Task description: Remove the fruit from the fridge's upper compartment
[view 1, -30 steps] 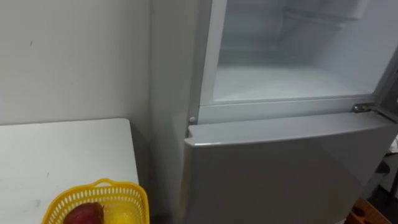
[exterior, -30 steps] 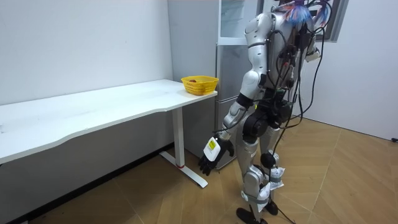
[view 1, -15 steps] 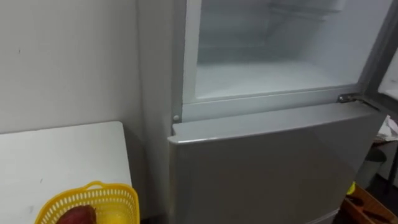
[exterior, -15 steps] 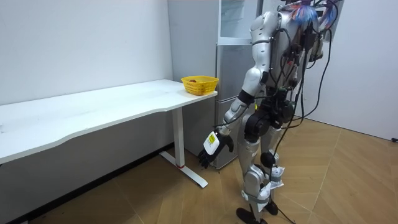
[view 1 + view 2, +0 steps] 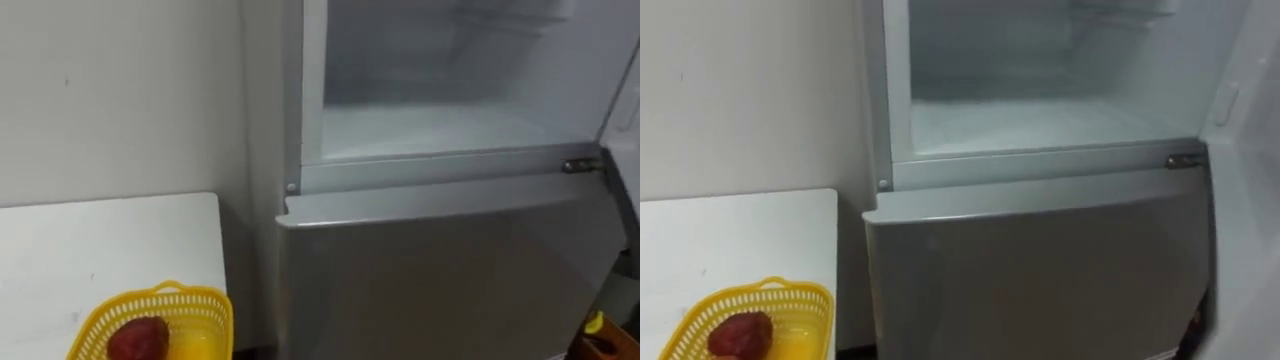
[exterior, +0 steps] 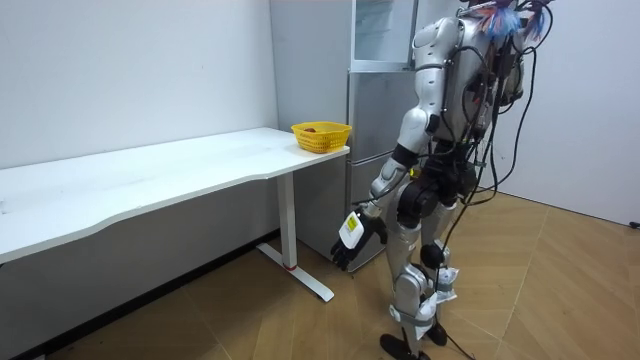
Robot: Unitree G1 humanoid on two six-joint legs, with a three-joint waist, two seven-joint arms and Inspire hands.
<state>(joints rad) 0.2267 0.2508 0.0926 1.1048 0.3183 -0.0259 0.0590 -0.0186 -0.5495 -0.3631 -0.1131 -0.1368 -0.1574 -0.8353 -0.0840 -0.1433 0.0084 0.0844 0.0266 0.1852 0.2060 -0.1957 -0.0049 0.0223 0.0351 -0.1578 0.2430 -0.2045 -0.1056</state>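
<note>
Upper fridge compartment point(image 5: 440, 125) is standing open, high ahead of the robot and looking bare inside, while the left hand point(image 6: 350, 240) is hanging far below it beside the thigh, loosely open and holding nothing.

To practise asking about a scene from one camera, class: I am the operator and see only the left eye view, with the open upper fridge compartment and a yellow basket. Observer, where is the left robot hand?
Observer: The left robot hand hangs low beside the robot's thigh, apart from the fridge.
Operator: Where does the robot stand?
Observer: Upright, close before the fridge, with the white table on its left.
Operator: How long is that table?
Observer: It runs far toward the room view's left; the yellow basket sits at its end nearest the fridge.
</note>
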